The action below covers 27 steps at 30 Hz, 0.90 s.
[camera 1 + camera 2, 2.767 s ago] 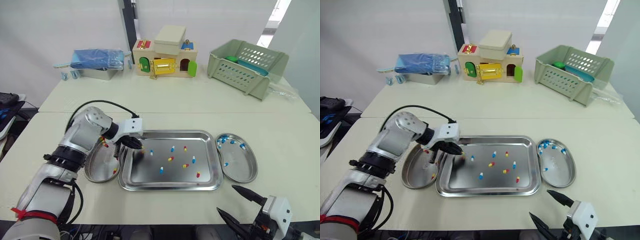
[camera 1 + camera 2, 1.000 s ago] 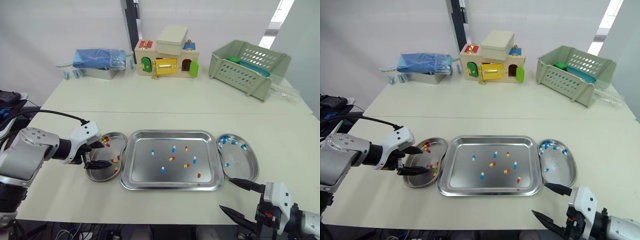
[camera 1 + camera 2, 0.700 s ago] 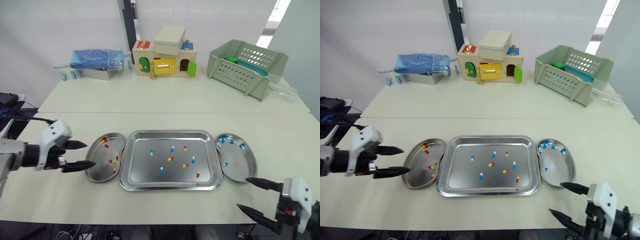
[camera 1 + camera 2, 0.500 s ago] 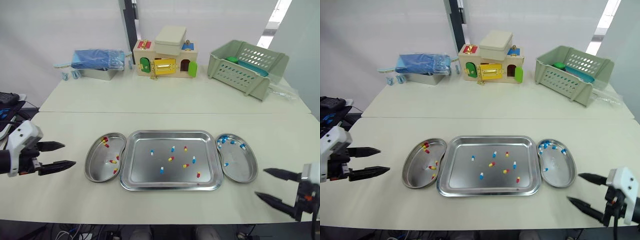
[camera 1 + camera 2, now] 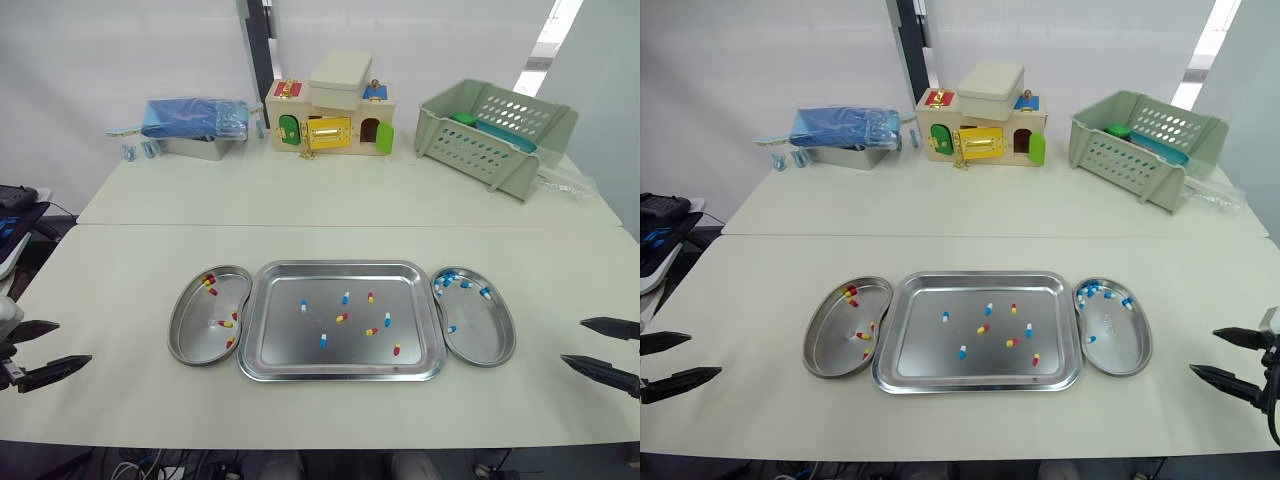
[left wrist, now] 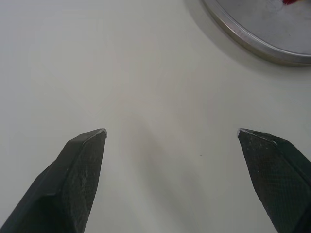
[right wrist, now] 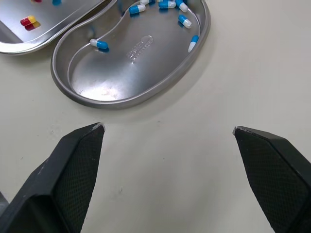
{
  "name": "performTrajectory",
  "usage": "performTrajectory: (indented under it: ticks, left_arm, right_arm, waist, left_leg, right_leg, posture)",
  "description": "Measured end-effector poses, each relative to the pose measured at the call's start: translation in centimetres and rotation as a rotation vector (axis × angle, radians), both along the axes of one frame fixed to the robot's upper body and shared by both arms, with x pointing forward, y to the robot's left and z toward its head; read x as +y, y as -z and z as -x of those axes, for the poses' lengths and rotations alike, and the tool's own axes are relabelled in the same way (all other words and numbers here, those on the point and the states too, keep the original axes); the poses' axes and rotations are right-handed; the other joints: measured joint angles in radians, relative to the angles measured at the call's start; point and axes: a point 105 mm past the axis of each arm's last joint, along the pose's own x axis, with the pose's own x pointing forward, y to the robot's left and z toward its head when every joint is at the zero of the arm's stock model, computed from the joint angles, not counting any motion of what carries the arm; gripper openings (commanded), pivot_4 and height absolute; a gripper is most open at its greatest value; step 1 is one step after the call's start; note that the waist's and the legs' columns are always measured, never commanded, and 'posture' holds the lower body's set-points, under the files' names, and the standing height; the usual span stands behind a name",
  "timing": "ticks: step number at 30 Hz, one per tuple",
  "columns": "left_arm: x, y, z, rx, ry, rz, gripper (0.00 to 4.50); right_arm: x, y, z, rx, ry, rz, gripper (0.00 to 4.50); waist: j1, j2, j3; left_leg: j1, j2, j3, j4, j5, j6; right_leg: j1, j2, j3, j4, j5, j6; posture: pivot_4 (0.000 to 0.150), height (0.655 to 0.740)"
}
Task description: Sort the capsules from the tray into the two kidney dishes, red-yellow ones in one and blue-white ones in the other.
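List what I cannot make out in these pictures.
Basket contents: head views, its wall hides most.
Left dish: left wrist view, cut off by the edge.
Tray: right wrist view, cut off by the edge.
Capsules: any print too small, head views.

Tray (image 5: pixel 285 340) between left dish (image 5: pixel 195 325) and right dish (image 5: pixel 485 335), capsules (image 5: pixel 342 317) in all

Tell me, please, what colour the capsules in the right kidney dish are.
Blue and white; the capsules show best in the right wrist view.
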Motion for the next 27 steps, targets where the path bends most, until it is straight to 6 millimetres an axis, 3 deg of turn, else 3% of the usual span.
performTrajectory:
  ticks: [16, 23, 27]
  left_arm:
    - [-1.6, 0.7, 0.5, -0.021, 0.036, 0.066, 4.46]
    - [-9.4, 1.3, 2.2, -0.147, 0.213, 0.269, 4.46]
    - [-13.5, 2.1, 5.4, -0.189, 0.296, 0.354, 4.46]
  right_arm:
    - [-0.3, 0.3, -0.6, 0.008, -0.035, 0.008, 4.50]
    - [-1.0, -0.9, -1.7, -0.007, -0.070, 0.041, 4.50]
    - [-1.3, -1.1, -2.1, -0.004, -0.078, 0.053, 4.50]
  waist:
    - [0.000, 0.000, 0.000]
    - [-0.002, 0.000, 0.000]
    - [-0.001, 0.000, 0.000]
  left_leg:
    - [0.000, 0.000, 0.000, 0.000, 0.000, 0.000]
    - [0.000, -0.001, 0.002, 0.001, 0.000, 0.000]
    - [0.000, -0.001, 0.003, 0.001, 0.000, 0.000]
  right_leg:
    - [0.000, 0.000, 0.000, 0.000, 0.000, 0.000]
    - [0.000, -0.002, 0.002, 0.000, 0.000, 0.000]
    - [0.000, -0.002, 0.002, -0.001, 0.000, 0.000]
  posture:
    - [0.150, 0.7400]
    - [0.150, 0.7400]
    - [0.150, 0.7400]
